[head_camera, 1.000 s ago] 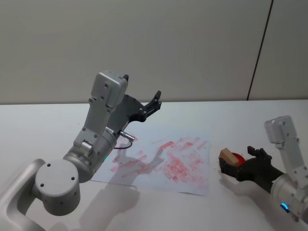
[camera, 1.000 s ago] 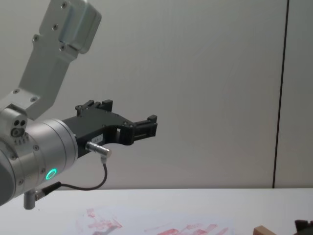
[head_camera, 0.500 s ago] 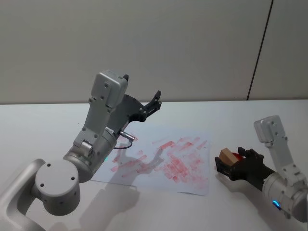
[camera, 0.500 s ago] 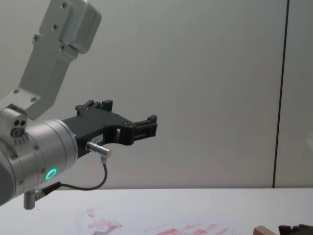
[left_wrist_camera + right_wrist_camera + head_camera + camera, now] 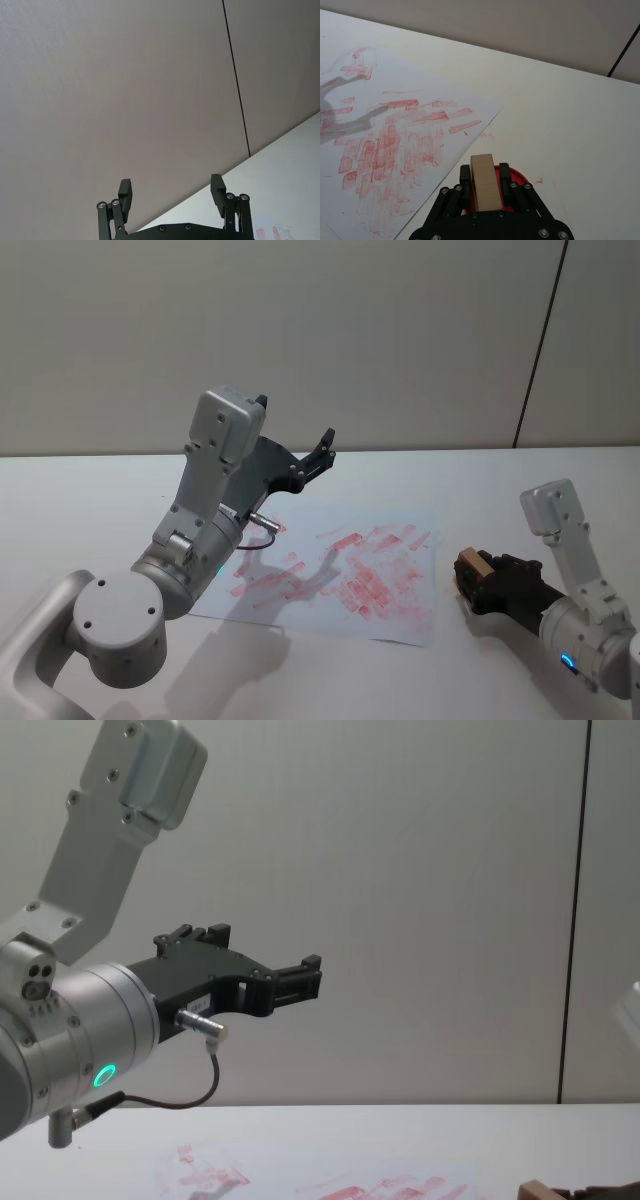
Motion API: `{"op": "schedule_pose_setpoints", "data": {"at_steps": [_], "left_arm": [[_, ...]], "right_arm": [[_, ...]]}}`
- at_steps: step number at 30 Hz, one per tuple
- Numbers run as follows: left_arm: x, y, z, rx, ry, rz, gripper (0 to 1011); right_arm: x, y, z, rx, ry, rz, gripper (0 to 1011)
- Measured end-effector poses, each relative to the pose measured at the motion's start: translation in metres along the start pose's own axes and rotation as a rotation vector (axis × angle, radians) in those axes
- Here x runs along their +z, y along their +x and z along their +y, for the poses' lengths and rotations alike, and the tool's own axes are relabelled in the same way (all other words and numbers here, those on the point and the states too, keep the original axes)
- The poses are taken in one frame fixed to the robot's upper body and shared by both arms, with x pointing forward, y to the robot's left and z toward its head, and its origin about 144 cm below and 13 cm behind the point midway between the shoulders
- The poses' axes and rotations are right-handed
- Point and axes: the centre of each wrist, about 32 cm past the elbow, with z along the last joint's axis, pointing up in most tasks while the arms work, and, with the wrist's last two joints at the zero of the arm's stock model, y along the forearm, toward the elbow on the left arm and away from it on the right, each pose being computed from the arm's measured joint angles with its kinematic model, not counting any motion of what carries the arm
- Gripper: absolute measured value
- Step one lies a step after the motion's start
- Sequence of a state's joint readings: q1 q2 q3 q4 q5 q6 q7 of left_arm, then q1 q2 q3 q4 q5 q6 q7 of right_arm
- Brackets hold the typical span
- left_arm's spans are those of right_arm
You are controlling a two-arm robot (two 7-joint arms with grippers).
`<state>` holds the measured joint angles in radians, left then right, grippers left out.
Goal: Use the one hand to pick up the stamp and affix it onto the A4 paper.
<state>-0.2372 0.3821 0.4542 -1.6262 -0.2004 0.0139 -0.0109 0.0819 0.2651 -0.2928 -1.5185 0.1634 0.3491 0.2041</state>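
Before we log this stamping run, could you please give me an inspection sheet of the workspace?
Surface: white table, a few faint red specks.
Job's things: stamp over a red ink pad, right of the A4 paper, which is covered in red prints.
Clutter: nothing seen.
Grippers: right gripper shut on the stamp; left gripper open, raised above the paper.
Cables: thin black cable looping under the left wrist.
Surroundings: plain grey wall with a dark vertical seam.
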Motion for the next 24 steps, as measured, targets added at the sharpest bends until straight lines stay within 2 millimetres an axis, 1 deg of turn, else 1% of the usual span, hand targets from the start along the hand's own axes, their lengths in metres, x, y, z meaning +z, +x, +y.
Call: {"op": "schedule_pose_setpoints", "data": {"at_steps": [3,4,6,10,17,24], "left_arm": [[0.000,0.000,0.000,0.000,0.000,0.000,1001],[0.000,0.000,0.000,0.000,0.000,0.000,1002],[0.000,0.000,0.000,0.000,0.000,0.000,1001],[0.000,0.000,0.000,0.000,0.000,0.000,1001],[0.000,0.000,0.000,0.000,0.000,0.000,1001],[0.000,0.000,0.000,0.000,0.000,0.000,1001]], "right_arm": [[0.000,0.000,0.000,0.001,0.000,0.000,290],[0.000,0.000,0.000,0.001,0.000,-0.001,235],[0.000,0.000,0.000,0.001,0.001,-0.001,218],[0.001,0.000,0.001,0.001,0.009,-0.003,218],[0.011,-0.001,-0.001,0.008,0.068,-0.004,219],[0.035,-0.004,-0.001,0.050,0.158,-0.006,219]]}}
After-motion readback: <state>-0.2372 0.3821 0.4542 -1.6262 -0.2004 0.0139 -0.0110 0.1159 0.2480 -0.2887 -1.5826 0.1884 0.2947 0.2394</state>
